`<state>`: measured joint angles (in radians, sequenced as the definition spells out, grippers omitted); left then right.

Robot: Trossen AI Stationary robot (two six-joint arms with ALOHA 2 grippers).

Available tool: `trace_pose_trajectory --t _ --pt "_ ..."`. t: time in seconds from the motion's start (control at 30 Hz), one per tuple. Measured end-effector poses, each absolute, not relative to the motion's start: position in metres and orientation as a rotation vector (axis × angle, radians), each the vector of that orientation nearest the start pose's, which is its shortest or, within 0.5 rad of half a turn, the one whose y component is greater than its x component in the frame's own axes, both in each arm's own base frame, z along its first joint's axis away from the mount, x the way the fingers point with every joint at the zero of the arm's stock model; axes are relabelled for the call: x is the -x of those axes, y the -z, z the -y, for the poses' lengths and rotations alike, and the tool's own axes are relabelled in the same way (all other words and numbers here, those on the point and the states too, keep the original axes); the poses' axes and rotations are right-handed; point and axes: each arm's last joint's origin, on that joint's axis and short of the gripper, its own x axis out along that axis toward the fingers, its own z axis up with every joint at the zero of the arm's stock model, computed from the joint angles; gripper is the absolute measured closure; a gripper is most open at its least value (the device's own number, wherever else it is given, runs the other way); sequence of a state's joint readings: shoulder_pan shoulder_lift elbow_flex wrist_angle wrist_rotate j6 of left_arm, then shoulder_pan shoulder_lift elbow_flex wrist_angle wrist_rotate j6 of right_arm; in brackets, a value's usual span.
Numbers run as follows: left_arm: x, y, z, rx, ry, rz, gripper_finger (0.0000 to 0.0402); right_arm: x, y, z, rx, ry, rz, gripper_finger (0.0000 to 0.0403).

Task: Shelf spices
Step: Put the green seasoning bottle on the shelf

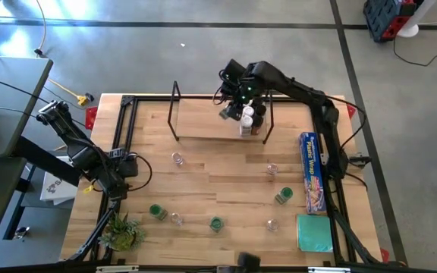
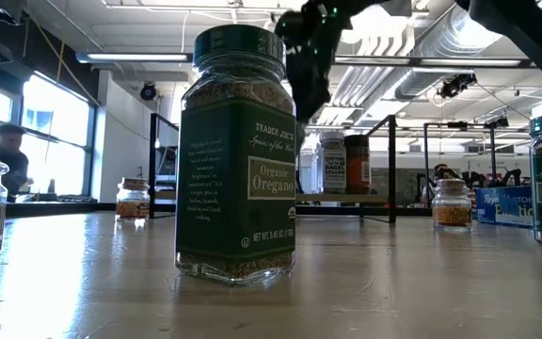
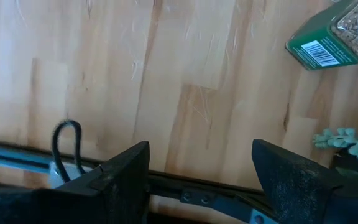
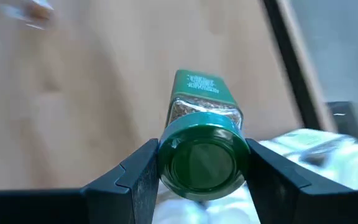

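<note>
Spices lie scattered on the counter (image 1: 218, 178) in the high view: several small jars with green or clear lids stand in the front half, while a few more are already grouped on the shelf (image 1: 203, 125) at the back, near its right end frame. The right tool (image 1: 232, 112) hangs over that group, and the left tool (image 1: 118, 184) waits at the left edge of the counter, near the small plant (image 1: 121, 231). In the low view, an oregano jar (image 2: 237, 155) fills the foreground, and behind it some jars stand on the shelf board under the dark right arm. In the left wrist view, the fingers of the left tool are spread apart with nothing between them, above bare wood. In the right wrist view, the right tool grasps a green-lidded jar (image 4: 201, 143), one finger on each side of the lid. I judge that such a jar is rigid glass, light, smooth and breakable, so a grip on the body under the lid looks safest, and it should be put down gently and upright.
</note>
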<state>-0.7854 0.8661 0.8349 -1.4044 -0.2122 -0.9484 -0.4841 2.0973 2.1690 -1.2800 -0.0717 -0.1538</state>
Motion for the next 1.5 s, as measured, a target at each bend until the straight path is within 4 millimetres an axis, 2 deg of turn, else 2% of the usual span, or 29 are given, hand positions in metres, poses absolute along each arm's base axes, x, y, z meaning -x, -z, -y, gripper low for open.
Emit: trace_pose_trajectory --t 0.13,0.3,0.43,0.67,0.87,1.0,1.17,1.5 --pt "-0.081 -0.261 0.074 0.186 -0.169 -1.355 0.0124 -0.381 -0.307 0.218 -0.107 0.256 -1.177 0.0213" --pt "-0.085 -0.27 0.074 0.309 -0.152 -1.367 0.0124 -0.381 -0.287 0.232 -0.023 0.173 -1.249 0.0213" --pt "-0.09 -0.293 0.071 0.392 -0.151 -1.293 0.0124 -0.381 -0.274 0.232 -0.011 0.124 -1.32 0.0213" --pt "-0.093 -0.342 0.058 0.509 -0.173 -1.097 0.0124 -0.383 -0.272 0.233 0.022 0.162 -1.333 0.0213" --pt "-0.092 -0.375 0.045 0.544 -0.251 -0.9 0.0124 -0.382 -0.271 0.235 0.069 0.225 -1.376 0.0141" --pt "-0.092 -0.388 0.037 0.53 -0.304 -0.81 0.0124 -0.381 -0.273 0.235 0.085 0.229 -1.387 0.0135" --pt "-0.094 -0.395 0.032 0.492 -0.328 -0.776 0.0124 -0.383 -0.282 0.234 0.124 0.198 -1.359 0.0169" --pt "-0.096 -0.395 0.03 0.459 -0.334 -0.786 0.0124 -0.385 -0.284 0.232 0.086 0.152 -1.318 0.0293"
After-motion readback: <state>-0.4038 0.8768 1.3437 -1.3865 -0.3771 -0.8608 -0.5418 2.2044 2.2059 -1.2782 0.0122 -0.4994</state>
